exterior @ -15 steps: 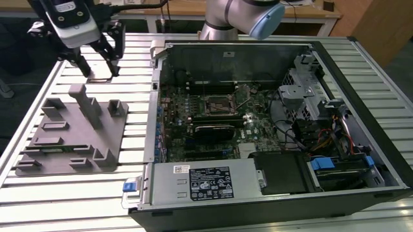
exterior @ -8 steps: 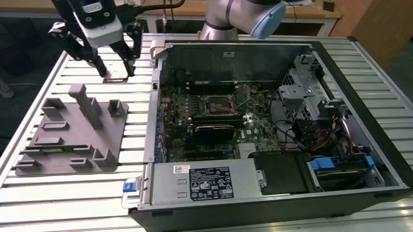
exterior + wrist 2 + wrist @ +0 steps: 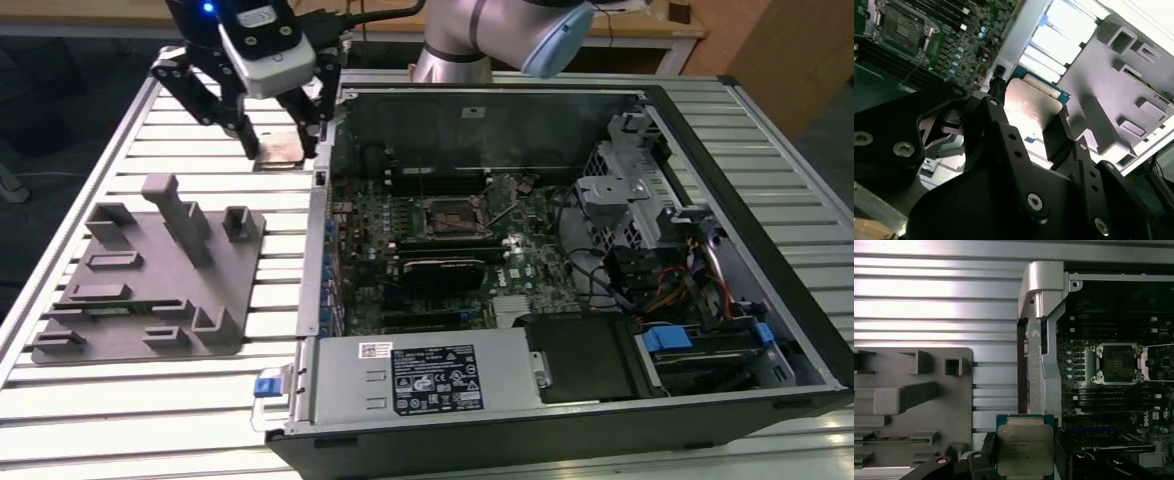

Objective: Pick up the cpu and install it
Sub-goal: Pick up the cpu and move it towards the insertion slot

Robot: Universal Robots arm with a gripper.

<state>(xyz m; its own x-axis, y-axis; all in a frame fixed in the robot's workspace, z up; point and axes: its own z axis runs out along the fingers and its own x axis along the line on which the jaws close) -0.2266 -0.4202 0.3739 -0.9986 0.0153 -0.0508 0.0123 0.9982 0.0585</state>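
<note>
My gripper [image 3: 280, 152] is shut on the cpu [image 3: 280, 146], a thin square chip with a silvery top, and holds it in the air. It hangs over the slatted table, just outside the open computer case's wall on the exterior view's left. In the first wrist view the cpu [image 3: 1024, 444] sits between two black fingers [image 3: 988, 450]. In the second wrist view the cpu [image 3: 1031, 105] shows the same grip. The motherboard's open socket [image 3: 443, 213] lies inside the case, off to one side of the chip; it also shows as the socket [image 3: 1117, 363] in the first wrist view.
A grey plastic fixture tray [image 3: 147, 270] with upright posts lies on the table at the exterior view's left. The case wall [image 3: 324, 150] stands between the gripper and the motherboard. A power supply [image 3: 420, 375], drive cage [image 3: 641, 190] and cables fill the case's near and right parts.
</note>
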